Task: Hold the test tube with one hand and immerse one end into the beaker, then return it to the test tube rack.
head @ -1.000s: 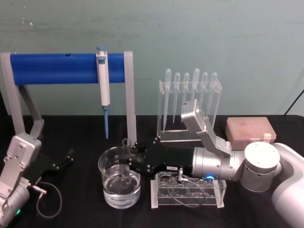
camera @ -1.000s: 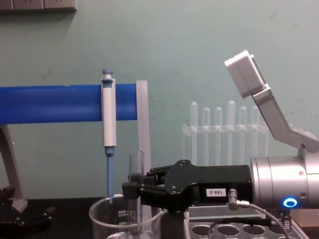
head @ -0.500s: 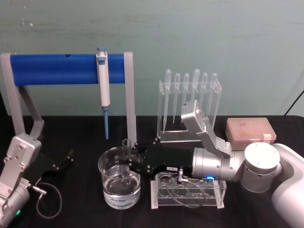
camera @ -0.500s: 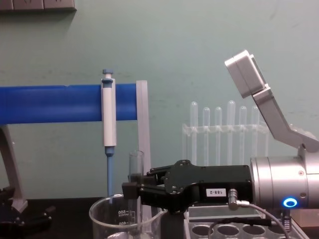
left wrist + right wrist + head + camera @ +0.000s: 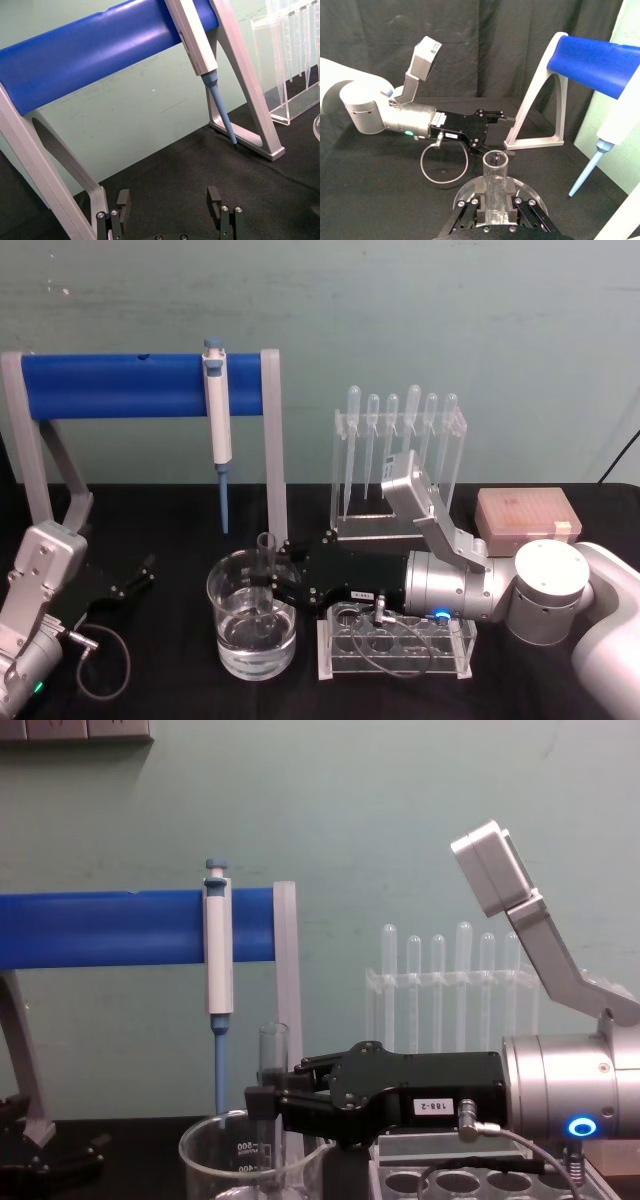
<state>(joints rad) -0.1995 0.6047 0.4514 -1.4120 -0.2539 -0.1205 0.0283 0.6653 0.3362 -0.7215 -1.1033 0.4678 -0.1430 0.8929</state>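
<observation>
**Right gripper holds the tube in the beaker**

Your black two-fingered right gripper [image 5: 266,585] is clamped on the one long clear glass test tube [image 5: 266,552]. The tube stands upright with its lower end inside the single wide glass beaker [image 5: 250,645] near the table's front edge. One clear test tube rack [image 5: 395,650] stands just beside the beaker. Your left gripper [image 5: 169,200] rests spread open at the left edge. The black cloth table [image 5: 170,510] meets a green wall [image 5: 400,310]. Along the back edge are one blue-and-white pipettor [image 5: 216,410], six plastic pipettes [image 5: 392,430] and one pink box [image 5: 525,512].
</observation>
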